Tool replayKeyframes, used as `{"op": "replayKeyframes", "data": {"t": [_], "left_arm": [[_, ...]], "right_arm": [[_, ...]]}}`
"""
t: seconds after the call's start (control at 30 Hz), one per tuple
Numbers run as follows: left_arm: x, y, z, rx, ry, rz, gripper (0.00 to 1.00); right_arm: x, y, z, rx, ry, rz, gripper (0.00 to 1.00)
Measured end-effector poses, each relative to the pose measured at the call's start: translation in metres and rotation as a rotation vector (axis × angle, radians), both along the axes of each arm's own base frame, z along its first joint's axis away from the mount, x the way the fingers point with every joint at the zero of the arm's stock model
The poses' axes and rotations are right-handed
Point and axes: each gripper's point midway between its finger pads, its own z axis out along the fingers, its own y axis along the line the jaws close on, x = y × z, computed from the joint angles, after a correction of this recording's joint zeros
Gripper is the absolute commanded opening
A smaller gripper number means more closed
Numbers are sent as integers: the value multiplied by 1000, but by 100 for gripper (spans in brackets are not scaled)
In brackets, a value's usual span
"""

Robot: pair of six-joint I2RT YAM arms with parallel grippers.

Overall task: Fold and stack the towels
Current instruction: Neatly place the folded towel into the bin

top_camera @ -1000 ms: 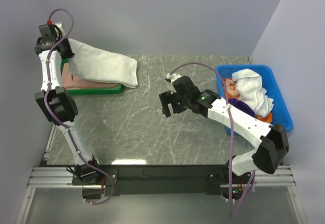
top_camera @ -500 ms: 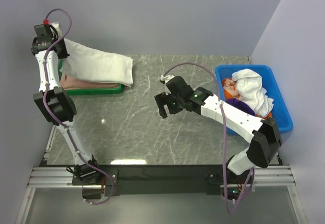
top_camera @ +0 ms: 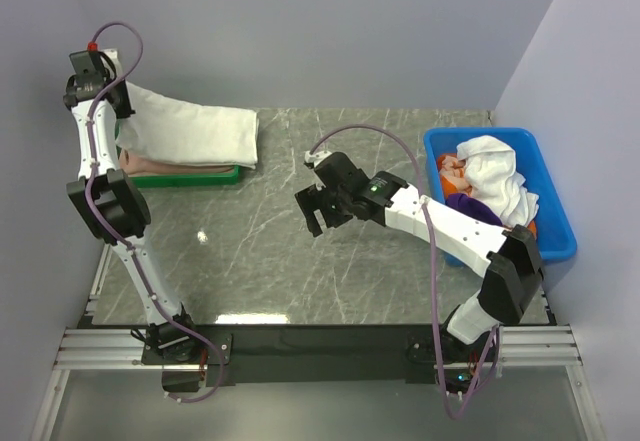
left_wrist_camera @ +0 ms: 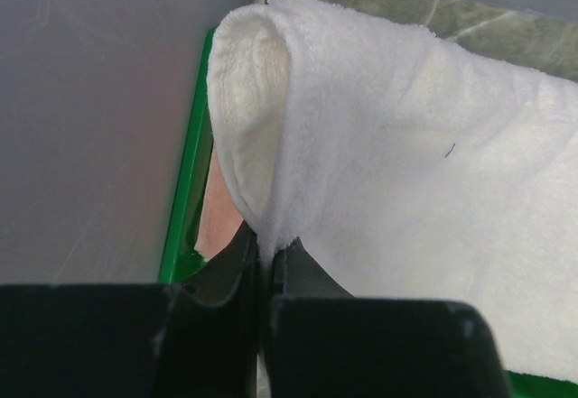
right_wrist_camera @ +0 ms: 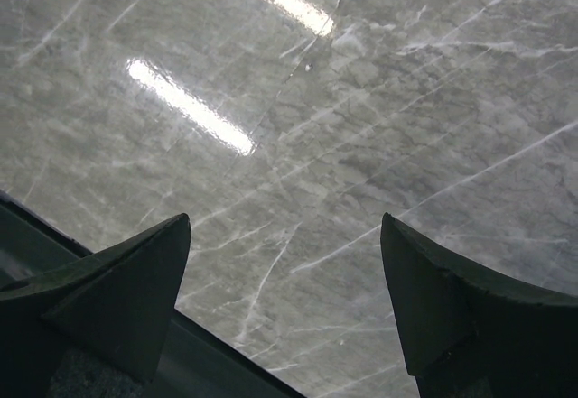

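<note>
Found the white towel (top_camera: 195, 131) folded into a thick, fluffy band, lying over the salmon-pink towel (top_camera: 150, 161) in the green tray (top_camera: 226, 174) at the tabletop's (top_camera: 260, 261) far left, one end lifted. Noted the left pincer (left_wrist_camera: 266, 258) clenched on that doubled-over end. Observed the right pincer (top_camera: 318, 209) released, jaws wide, above bare marble mid-tabletop. Logged crumpled towels (top_camera: 495, 176), white, purple and orange, heaped in the blue bin (top_camera: 560, 241).
</note>
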Motion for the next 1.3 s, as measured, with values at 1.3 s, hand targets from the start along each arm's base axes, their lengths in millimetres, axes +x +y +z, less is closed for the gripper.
{"op": "replayKeyframes", "data": {"t": [1.3], "left_arm": [[-6,47,-43,125,85,182,16]], "right_arm": [[-2,11,-11,-47,21,28,92]]}}
